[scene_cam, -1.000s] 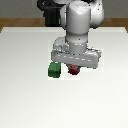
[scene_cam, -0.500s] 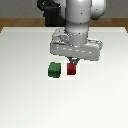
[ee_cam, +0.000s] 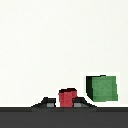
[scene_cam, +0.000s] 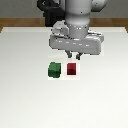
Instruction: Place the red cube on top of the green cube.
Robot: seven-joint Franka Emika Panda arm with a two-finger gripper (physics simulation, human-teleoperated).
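On the exterior view's left sits the green cube (scene_cam: 54,70), flat on the white worktop (scene_cam: 25,100), square-on and a touch bigger than its neighbour. Just beside it, toward the exterior view's right and with a thin strip of worktop showing between them, is the red cube (scene_cam: 71,69), not touching the green one. Above the red cube hangs the pincer (scene_cam: 76,56), under the wide grey wrist block of the arm (scene_cam: 80,20); its two short dark fingers (scene_cam: 80,56) point down. In the exterior view the fingertips seem to end just above the cube's top face, a little toward the exterior view's right of its middle. The wrist view tells more: the red cube (ee_cam: 68,97) is below and beyond the two finger pads (ee_cam: 49,103), not between them, and they do not touch it. So the fingers do not clamp it. The green cube (ee_cam: 102,87) lies to one side, apart from the fingers.
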